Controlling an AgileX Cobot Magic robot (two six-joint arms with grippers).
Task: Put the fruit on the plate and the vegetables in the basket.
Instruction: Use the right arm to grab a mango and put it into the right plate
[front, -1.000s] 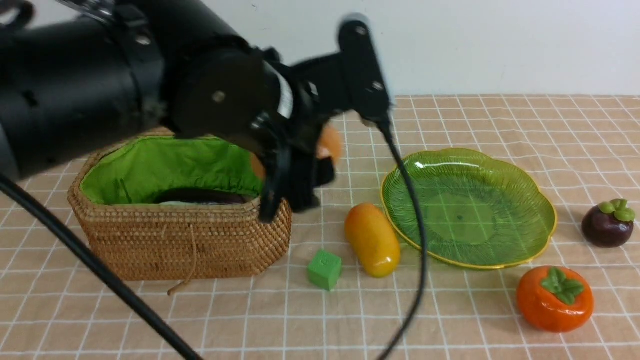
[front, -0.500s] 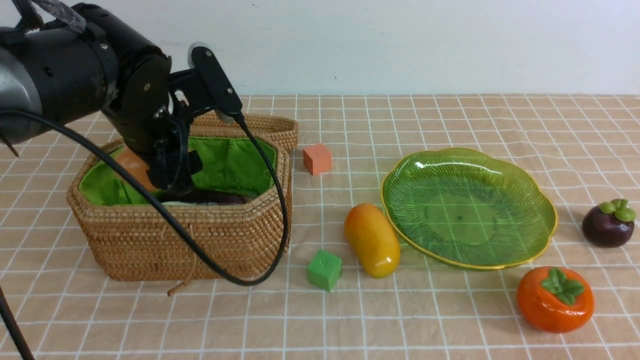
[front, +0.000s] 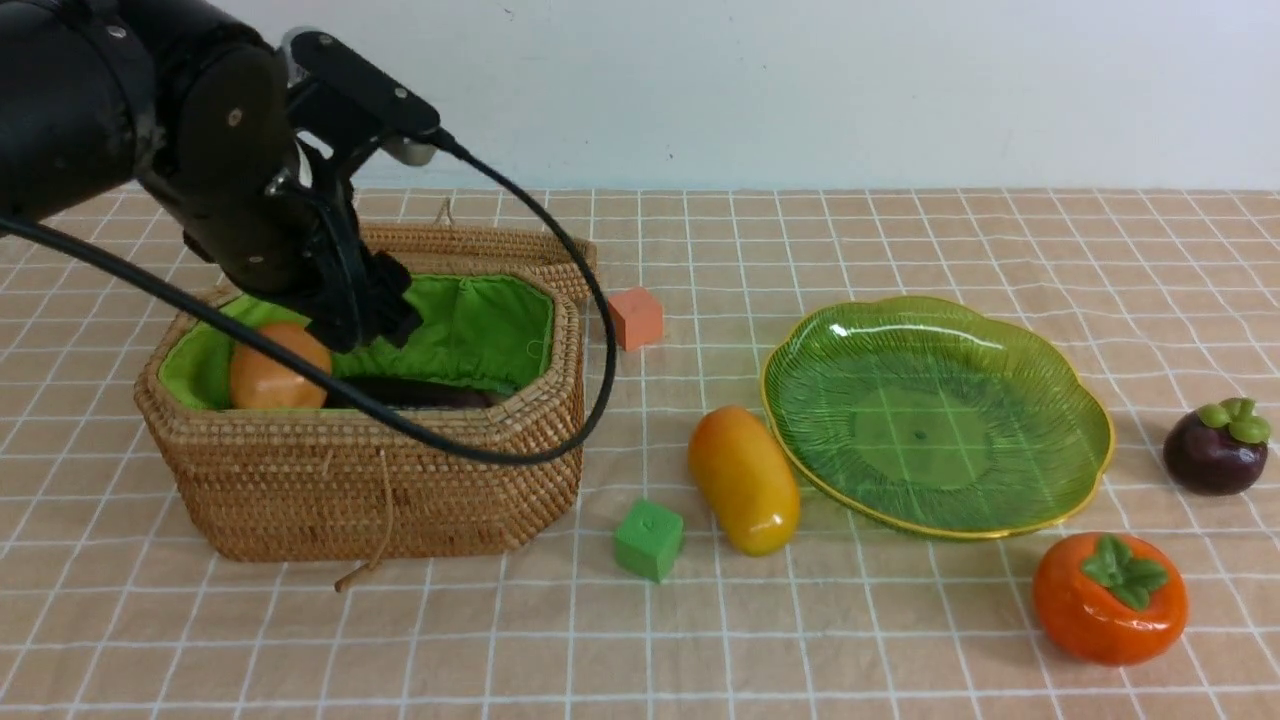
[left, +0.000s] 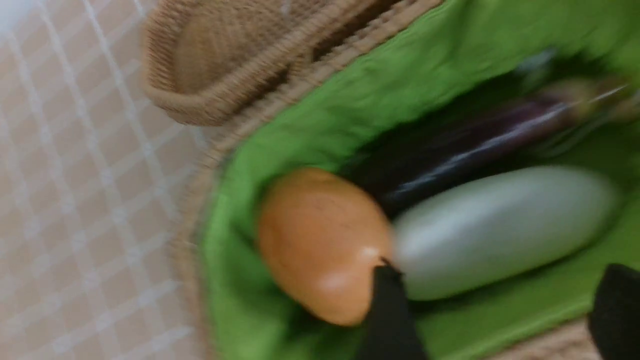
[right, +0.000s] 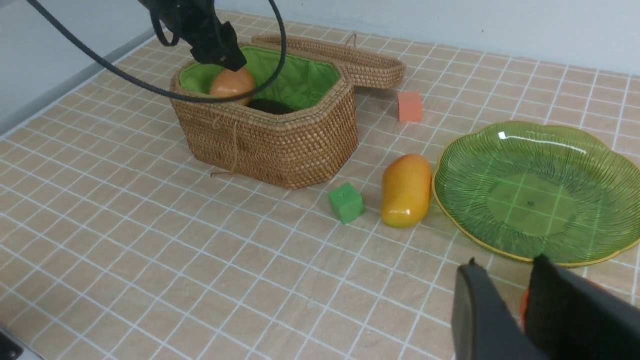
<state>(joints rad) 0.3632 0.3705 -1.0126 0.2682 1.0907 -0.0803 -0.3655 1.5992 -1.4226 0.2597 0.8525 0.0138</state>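
Potato (front: 278, 368) lies at the left end of the basket (front: 380, 480), beside eggplant (left: 465, 145) and radish (left: 500, 230), so all three vegetables are in. Left gripper (front: 365, 315) hangs over the basket, jaws well apart, holding nothing. Right gripper (right: 517, 305) high above the table, jaws a narrow slit apart, empty. Vegetable half looks done, fruit next. Mango (front: 743, 478) just beside plate (front: 940, 420), mangosteen (front: 1217, 446) near it, none on. Fruit glossy, smooth, rounded, likely slippery, wants a centred grip. Plate ribbed translucent green, basket stiff wicker, cloth-lined
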